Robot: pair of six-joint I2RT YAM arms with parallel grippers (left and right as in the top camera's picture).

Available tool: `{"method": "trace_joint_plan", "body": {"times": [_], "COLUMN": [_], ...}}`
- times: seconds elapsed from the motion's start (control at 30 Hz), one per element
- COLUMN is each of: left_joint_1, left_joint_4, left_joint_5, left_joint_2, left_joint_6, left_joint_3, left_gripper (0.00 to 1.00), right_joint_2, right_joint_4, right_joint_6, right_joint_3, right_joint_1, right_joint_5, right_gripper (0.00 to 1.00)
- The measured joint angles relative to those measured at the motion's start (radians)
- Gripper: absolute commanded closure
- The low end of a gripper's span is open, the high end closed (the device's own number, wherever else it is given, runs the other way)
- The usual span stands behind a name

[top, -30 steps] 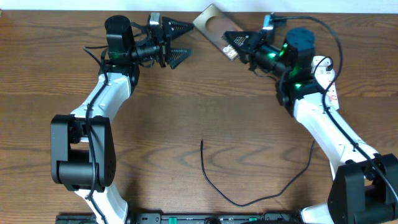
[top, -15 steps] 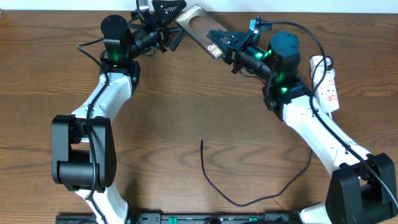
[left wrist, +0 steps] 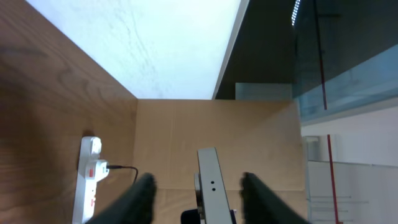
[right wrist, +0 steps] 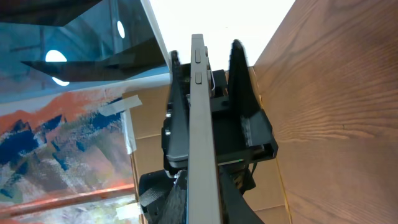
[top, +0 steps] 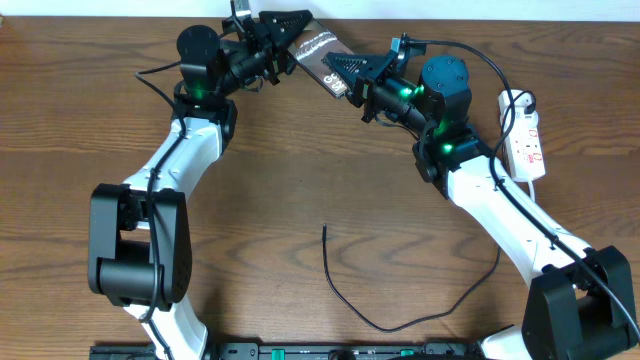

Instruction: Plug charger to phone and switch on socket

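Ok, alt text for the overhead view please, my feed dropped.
Both arms meet at the far edge of the table: the right gripper holds the phone by one end, the open left gripper straddling the other. The charger lies loose mid-table, not in the phone; the socket sits far right.

A brown wooden table [top: 300,180] spreads beneath both pairs of jaws. Past the left jaws stands a tan board [left wrist: 249,130], perhaps cardboard, beside a white wall [left wrist: 155,43]. Left of the right jaws, an orange-and-blue painted surface [right wrist: 56,143] shows.

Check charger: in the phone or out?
Out. The charger lies loose on the table, apart from the phone in the right end effector.
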Motion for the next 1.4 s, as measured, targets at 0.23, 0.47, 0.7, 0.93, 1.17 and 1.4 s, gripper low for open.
{"method": "trace_joint_plan", "body": {"times": [0.23, 0.47, 0.7, 0.93, 1.17, 1.4], "left_joint_1": [0.0, 0.002, 0.002, 0.06, 0.275, 0.422], "left_joint_4": [-0.008, -0.008, -0.006, -0.005, -0.005, -0.004], "left_joint_5": [-0.003, -0.003, -0.006, 0.017, 0.108, 0.313], "left_joint_2": [-0.002, -0.002, -0.002, -0.002, -0.002, -0.002], "left_joint_6": [-0.032, -0.046, -0.014, -0.011, -0.021, -0.02], "left_joint_3": [0.001, 0.0, 0.0, 0.0, 0.0, 0.0], "left_gripper": [0.93, 0.93, 0.93, 0.92, 0.92, 0.93], "right_joint_2": [0.004, 0.008, 0.008, 0.008, 0.007, 0.007], "right_joint_4": [-0.009, -0.007, 0.009, 0.01, -0.034, -0.354], "right_joint_6": [-0.036, -0.051, -0.014, -0.051, -0.184, -0.424], "right_joint_3": [-0.001, -0.001, -0.001, -0.001, 0.001, 0.011], "right_joint_1": [0.004, 0.009, 0.016, 0.012, -0.011, 0.0], "right_joint_5": [0.004, 0.012, 0.007, -0.019, -0.103, -0.091], "right_gripper": [0.99, 0.77, 0.01, 0.01, 0.01, 0.01]}}
